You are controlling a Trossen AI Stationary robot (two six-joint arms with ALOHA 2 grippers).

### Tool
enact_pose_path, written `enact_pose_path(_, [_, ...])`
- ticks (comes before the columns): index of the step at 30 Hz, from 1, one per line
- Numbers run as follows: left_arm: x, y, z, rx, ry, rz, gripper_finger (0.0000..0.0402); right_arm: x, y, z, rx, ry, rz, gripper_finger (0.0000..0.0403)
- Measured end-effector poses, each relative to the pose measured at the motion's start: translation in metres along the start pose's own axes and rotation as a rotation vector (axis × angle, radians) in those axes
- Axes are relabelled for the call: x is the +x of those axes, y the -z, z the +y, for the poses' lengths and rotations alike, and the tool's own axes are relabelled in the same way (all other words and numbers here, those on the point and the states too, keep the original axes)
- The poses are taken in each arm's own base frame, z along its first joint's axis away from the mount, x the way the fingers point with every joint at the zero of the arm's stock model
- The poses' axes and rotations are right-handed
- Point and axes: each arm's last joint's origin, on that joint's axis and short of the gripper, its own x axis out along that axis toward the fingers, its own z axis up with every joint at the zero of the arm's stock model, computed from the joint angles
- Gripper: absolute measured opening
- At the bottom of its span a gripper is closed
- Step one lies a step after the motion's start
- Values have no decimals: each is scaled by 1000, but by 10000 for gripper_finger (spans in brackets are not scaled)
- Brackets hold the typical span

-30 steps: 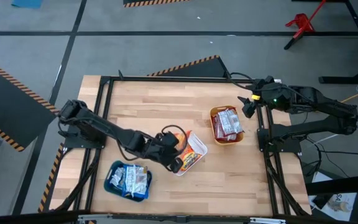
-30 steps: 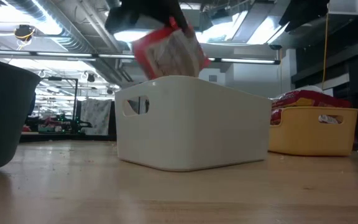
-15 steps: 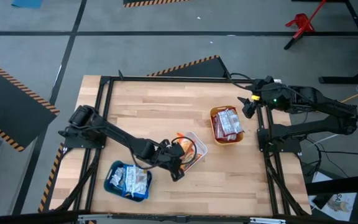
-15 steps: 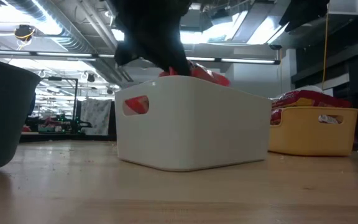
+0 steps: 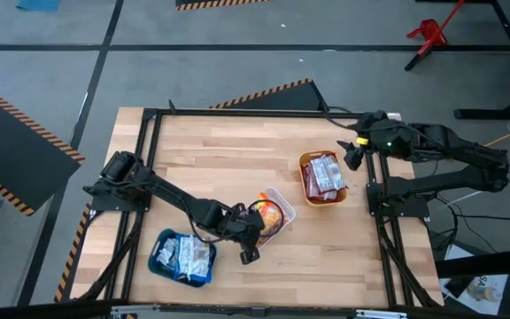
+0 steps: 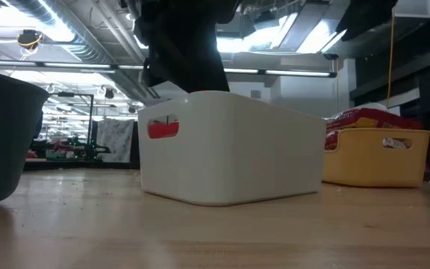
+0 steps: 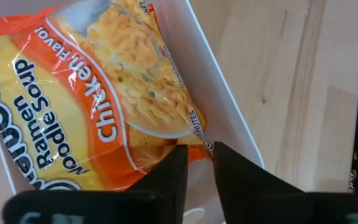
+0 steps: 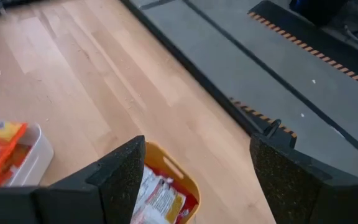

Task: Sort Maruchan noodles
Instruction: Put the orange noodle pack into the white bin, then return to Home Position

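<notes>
An orange Maruchan noodle packet (image 7: 98,106) lies flat in the white bin (image 5: 282,202) at the table's middle. Its colour shows through the bin's handle slot (image 6: 163,128) in the low view. My left gripper (image 7: 197,155) points slanting down into the bin's near end, its fingertips a small gap apart at the packet's edge. My right gripper (image 8: 197,174) hangs open and empty, high at the table's far right, beyond the orange bin (image 5: 323,179) of dark red packets. The teal bin (image 5: 182,258) holds blue packets. My left gripper's fingertips (image 7: 178,155) stand on either side of the orange packet's near edge (image 7: 194,138), coming slanting down from the near left. White bin floor shows through the gap between them. Whether either finger touches the packet I cannot tell. The packet rests on the bin's floor.
The three bins stand apart on the wooden table: teal at the near left, white in the middle, orange at the far right. Bare wood (image 5: 220,146) lies along the far side and at the near right. A black frame (image 5: 237,111) rims the table.
My left gripper has gone down toward the white bin and rolled about its pointing line. The orange packet, a second ago held tilted above the bin's rim, has sunk below the rim and now lies inside the bin.
</notes>
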Motion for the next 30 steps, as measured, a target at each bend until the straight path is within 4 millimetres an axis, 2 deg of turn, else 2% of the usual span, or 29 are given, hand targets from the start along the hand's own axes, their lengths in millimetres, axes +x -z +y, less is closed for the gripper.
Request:
enact_pose_path(8, [-2,0,0,-47,1,-1,109,21,19,8,-37,-34,89,277])
enact_pose_path(15, [-24,-8,-3,-65,86,-16,108,28,13,15,-25,-139,4,277])
enact_pose_path(20, [-57,-20,-4,-93,187,-64,108,25,-2,18,-31,-177,-159,277])
enact_pose_path(26, [-115,-42,-4,-112,353,-266,108,14,-11,14,-107,-178,-249,277])
enact_pose_path(30, [-145,-47,4,77,345,-365,108,6,-16,12,-102,-179,-305,277])
